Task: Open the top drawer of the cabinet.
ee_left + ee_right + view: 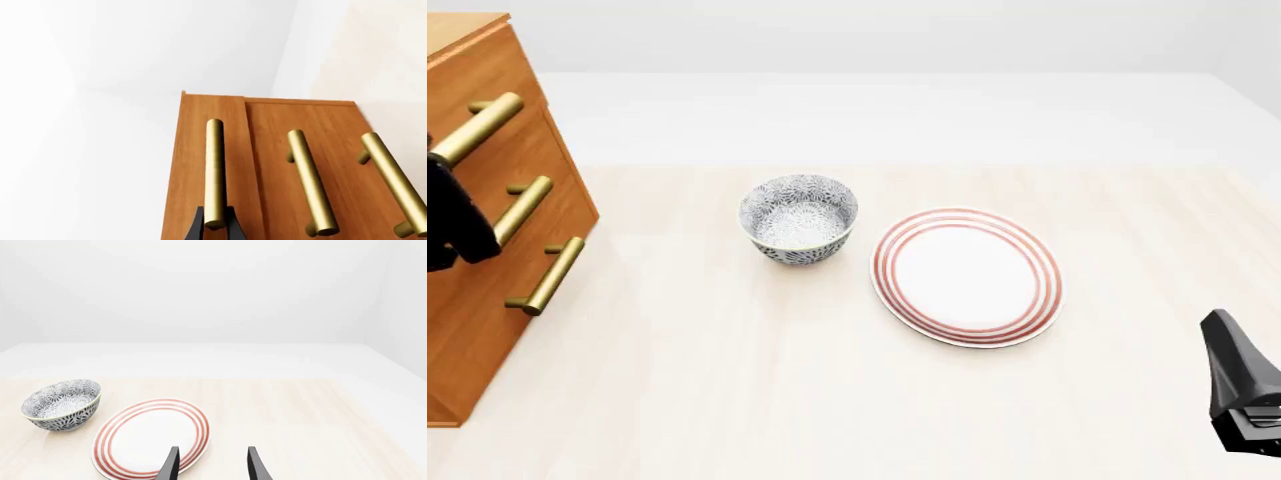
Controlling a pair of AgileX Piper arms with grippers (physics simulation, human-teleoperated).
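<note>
One cabinet (487,230) stands at the left edge of the surface (868,400), and it has three drawers, each with one brass bar handle. The top drawer (474,90) is the highest of them; in the left wrist view its front (193,165) stands a little proud of the fronts beside it. There is one bowl (799,218) and one plate (966,276) — the bowl is patterned in black and white with nothing in it, the plate is white with red rings and bare. They sit near each other in the middle of the surface, well apart from the cabinet.

The left end effector (215,227) has its two dark fingers either side of the top handle (214,170), clamped on the bar's end. The right end effector (212,465) hangs over the near right part of the surface, fingers apart, clear of the plate.
</note>
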